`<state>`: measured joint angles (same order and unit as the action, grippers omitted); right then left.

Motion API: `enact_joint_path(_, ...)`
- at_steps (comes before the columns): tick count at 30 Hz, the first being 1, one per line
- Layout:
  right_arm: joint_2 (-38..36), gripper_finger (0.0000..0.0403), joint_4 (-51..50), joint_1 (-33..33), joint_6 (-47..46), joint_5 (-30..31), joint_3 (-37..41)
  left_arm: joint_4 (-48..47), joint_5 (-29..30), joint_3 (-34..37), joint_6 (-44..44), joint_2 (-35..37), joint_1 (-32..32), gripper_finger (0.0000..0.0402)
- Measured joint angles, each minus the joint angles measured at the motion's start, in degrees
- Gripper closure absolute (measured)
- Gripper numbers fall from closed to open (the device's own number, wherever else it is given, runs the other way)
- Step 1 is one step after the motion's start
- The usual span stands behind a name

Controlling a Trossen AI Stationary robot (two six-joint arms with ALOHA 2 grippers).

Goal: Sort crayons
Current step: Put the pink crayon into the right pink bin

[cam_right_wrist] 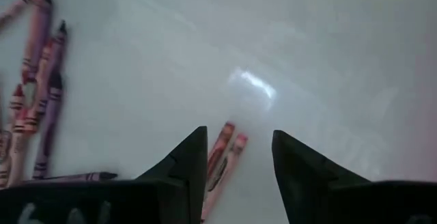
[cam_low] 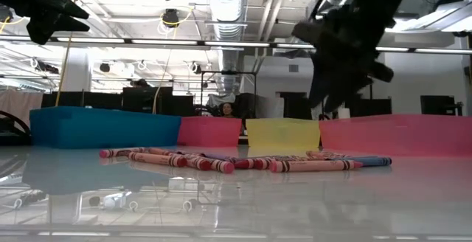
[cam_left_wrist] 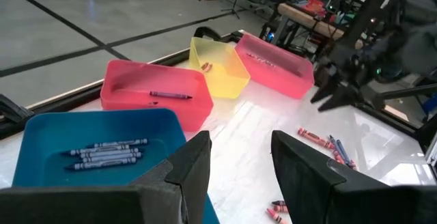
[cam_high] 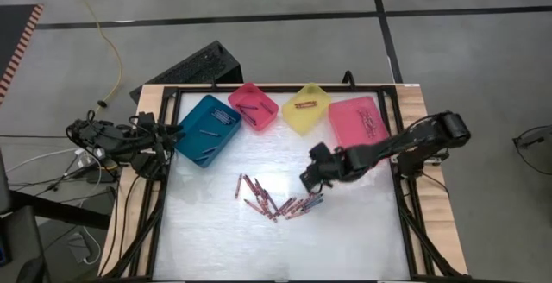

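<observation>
Your right gripper (cam_high: pixel 312 182) is hanging just above the right end of the loose crayons (cam_high: pixel 272 202), fingers spread with nothing between them. In the wrist view a pair of red crayons (cam_right_wrist: pixel 223 157) lies right in the gap under it, so I'd guess that's your next grab.

So you're partway, not close to done. The pile is still scattered across the middle of the table (cam_high: pixel 345 240), mostly reds with a few darker ones mixed in.

What's already sorted: the teal bin (cam_high: pixel 205 130) at far left has a handful of blue-grey sticks, the small pink bin (cam_high: pixel 254 105) next to it holds a few dark ones, the yellow bin (cam_high: pixel 306 108) has one or two, and the big pink bin (cam_high: pixel 360 122) at far right has several.

Your left gripper (cam_left_wrist: pixel 239 159) is parked over by the teal bin, fingers apart and holding nothing.
</observation>
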<state>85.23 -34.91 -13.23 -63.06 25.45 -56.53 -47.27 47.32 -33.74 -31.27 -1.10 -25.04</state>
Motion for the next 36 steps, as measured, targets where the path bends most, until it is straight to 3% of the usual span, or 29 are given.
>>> enact_joint_path(7,7.02,0.0243,5.19,-5.22,-7.29,0.11,0.0,0.02,0.07,0.02,-0.04,-0.01,0.01,0.0256)
enact_joint_path(17,13.44,0.0243,6.87,-6.17,-8.97,0.11,0.0,-0.02,0.49,0.02,-0.74,-0.02,0.02,0.0256)
enact_joint_path(36,14.25,0.0273,4.1,-5.38,-10.42,-0.15,-0.04,-0.23,0.47,0.02,-0.73,-0.02,0.01,0.0256)
